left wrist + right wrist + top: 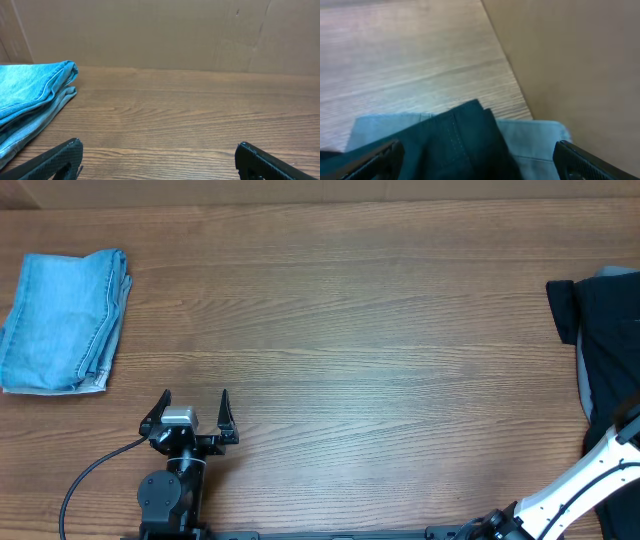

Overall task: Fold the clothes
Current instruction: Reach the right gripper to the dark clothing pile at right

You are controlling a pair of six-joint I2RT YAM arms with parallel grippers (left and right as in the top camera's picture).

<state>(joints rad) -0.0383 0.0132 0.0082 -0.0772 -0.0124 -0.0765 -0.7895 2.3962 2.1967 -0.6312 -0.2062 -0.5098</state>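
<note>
Where the overhead camera looks down, table [380, 330]: bare wood grain across the middle.
Overhead, folded denim [65, 320]: a light-blue stack at the table's far left corner.
Overhead, black garment [610, 350]: spread loose at the table's right edge, running out of frame, with a grey garment [583, 377] showing along its left border.
Overhead, left gripper [195, 395]: over the table's near edge, left of centre, fingers splayed wide and released, nothing between them; a cable [90, 475] trails from it.
Overhead, right arm [575, 490]: white link rising from the table's near right corner toward the black garment; its fingers are not visible here.
Left wrist, left gripper [159, 160]: both fingers [55, 162] stand far apart above bare table [190, 110].
Left wrist, folded denim [30, 100]: on the table's left side, well apart from the fingers, before a cardboard wall [150, 35].
Right wrist, right gripper [477, 160]: fingers [590, 165] spread wide, clamping nothing, above cloth.
Right wrist, black garment [455, 145]: lies on the grey garment [535, 145], here pale blue-grey, at the table's [420, 65] edge by the cardboard wall [580, 60].
</note>
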